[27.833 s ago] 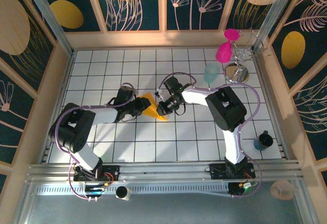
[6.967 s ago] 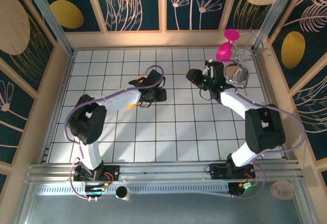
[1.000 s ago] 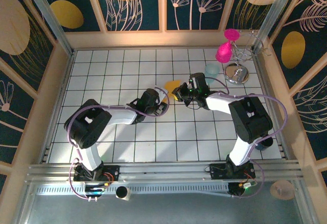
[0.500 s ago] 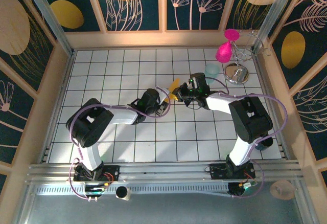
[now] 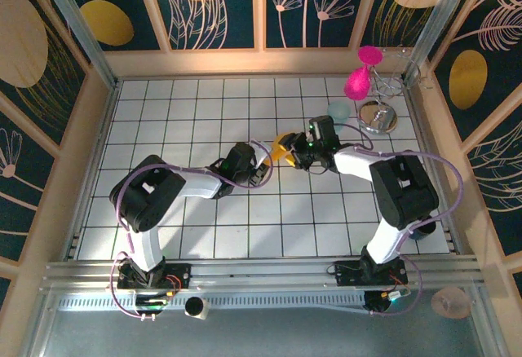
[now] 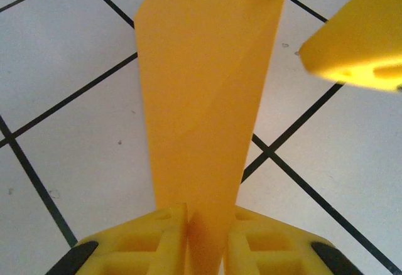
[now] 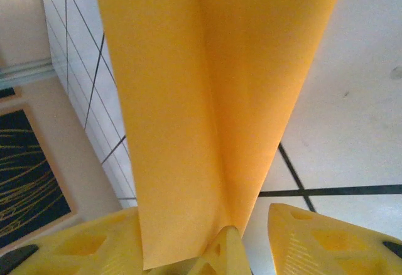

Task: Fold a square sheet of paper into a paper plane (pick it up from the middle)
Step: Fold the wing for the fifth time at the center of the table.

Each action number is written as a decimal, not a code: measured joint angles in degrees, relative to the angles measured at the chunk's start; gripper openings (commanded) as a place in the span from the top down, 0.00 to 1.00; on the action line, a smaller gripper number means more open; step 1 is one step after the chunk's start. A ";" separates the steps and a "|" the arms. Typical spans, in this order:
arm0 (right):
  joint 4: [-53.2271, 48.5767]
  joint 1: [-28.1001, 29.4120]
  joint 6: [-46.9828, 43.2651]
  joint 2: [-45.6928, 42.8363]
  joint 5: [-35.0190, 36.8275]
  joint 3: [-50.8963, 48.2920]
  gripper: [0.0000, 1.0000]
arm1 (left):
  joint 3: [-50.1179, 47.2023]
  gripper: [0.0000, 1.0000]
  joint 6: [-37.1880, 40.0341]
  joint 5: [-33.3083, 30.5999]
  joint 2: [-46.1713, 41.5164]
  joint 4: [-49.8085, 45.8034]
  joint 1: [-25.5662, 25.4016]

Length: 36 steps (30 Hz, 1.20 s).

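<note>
Top external: left gripper (image 5: 263, 160) sat mid-table, right gripper (image 5: 298, 153) just right of it, paper plane (image 5: 281, 147) between them. Left wrist: yellow pads (image 6: 157, 234) were closing around plane's narrow end. Right wrist: fingers (image 7: 317, 237) stood spread, centre crease between them, right finger clear of paper.

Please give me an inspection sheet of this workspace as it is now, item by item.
Surface: table of white tiles with black grid lines.
Job's things: folded paper, orange-yellow, upright between the two arms.
Clutter: teal cup, pink object and round metal dish, grouped at the far right.
Grippers: left gripper closing around the paper's lower end; right gripper open, paper against one finger.
Cables: purple cables loop along both arms, the left one close to the paper.
Surroundings: dark painted wall panels in a wooden frame.
</note>
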 measured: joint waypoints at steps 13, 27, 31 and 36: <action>-4.61 -4.07 -5.46 -5.16 6.56 -2.12 0.44 | 1.79 0.87 -1.09 6.08 2.69 -1.86 0.00; -4.55 -4.81 -17.31 -6.69 6.29 -6.23 0.40 | 10.38 0.93 -11.37 16.33 4.72 -12.02 0.02; -2.91 -4.83 -21.09 -5.99 3.58 -6.23 0.40 | 10.80 0.94 -16.39 20.63 5.29 -12.63 0.46; -1.53 -4.85 -24.39 -4.02 0.92 -6.23 0.40 | 10.67 0.95 -22.80 24.72 5.64 -12.24 1.49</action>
